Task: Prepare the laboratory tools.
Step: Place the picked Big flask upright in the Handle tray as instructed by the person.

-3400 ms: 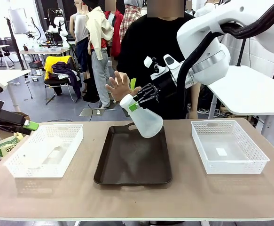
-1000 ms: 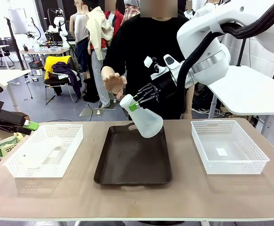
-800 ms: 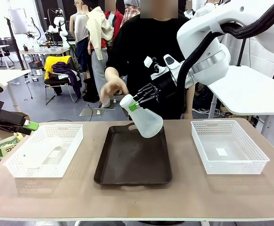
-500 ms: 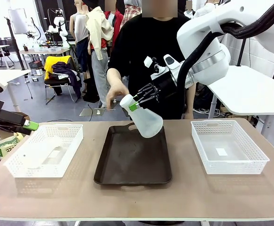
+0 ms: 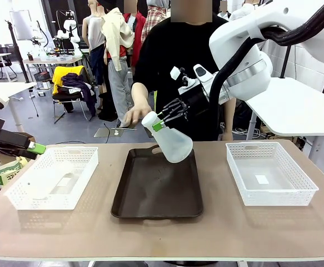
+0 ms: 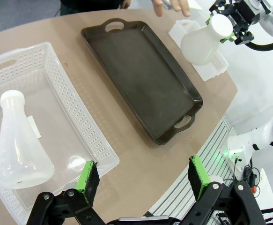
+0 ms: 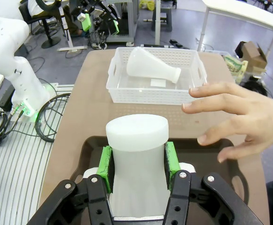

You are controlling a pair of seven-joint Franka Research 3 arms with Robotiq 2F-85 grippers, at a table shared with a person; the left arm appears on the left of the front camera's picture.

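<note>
My right gripper (image 5: 163,123) is shut on the neck of a frosted white flask (image 5: 175,144), holding it tilted above the far end of the dark tray (image 5: 157,192). In the right wrist view the green pads (image 7: 107,168) clamp the flask neck (image 7: 137,143). A person's hand (image 5: 133,115) hovers just left of the flask mouth, fingers spread (image 7: 234,117), not touching it. A second flask (image 6: 19,147) lies on its side in the left white basket (image 6: 92,140). My left gripper (image 6: 143,178) hangs open above that basket's near corner, and it sits at the far left (image 5: 33,147).
A white lattice basket (image 5: 270,173) stands at the right of the table. The left basket (image 5: 53,178) sits left of the tray. The person stands at the far edge behind the tray. Bare tabletop runs along the front.
The person's hand has dropped from a raised, open pose down to beside the flask's mouth. Both arms and the held flask have stayed still.
</note>
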